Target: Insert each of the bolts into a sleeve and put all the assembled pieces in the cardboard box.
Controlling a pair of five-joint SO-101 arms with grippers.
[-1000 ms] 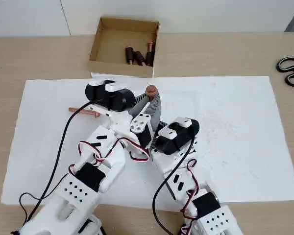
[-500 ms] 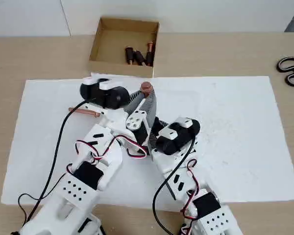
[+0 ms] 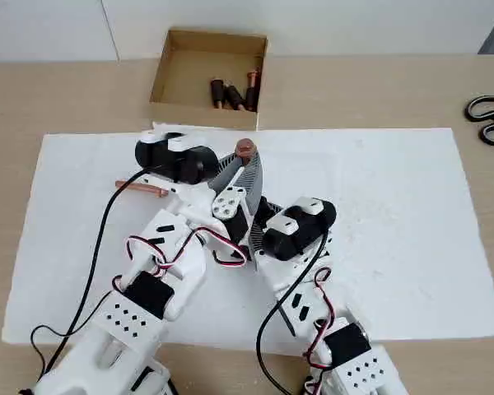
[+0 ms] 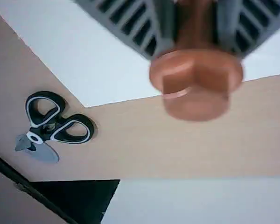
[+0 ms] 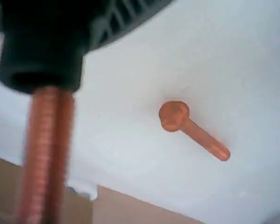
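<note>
Over the white sheet (image 3: 379,214) on the surface, the left fingers (image 4: 126,23) pinch a bolt (image 4: 196,81) just behind its head while the right fingers (image 5: 126,14) clamp the sleeve (image 5: 39,51) on its shaft; a few finished pieces (image 3: 233,93) lie in the cardboard box (image 3: 169,82), and one loose bolt (image 5: 193,130) waits on the sheet.

The high camera looks steeply down from above the arms' bases over the whole white sheet (image 3: 379,206). The left wrist camera sits close behind the left gripper (image 4: 196,18), facing outward past its clamped bolt (image 4: 196,81) to distant scissors (image 4: 56,123), which the high view shares. The right wrist camera, apparently as close behind the right gripper (image 3: 251,169), faces past the gripped sleeve (image 5: 39,51) to a loose bolt (image 5: 193,130) beyond, likewise shared.
</note>
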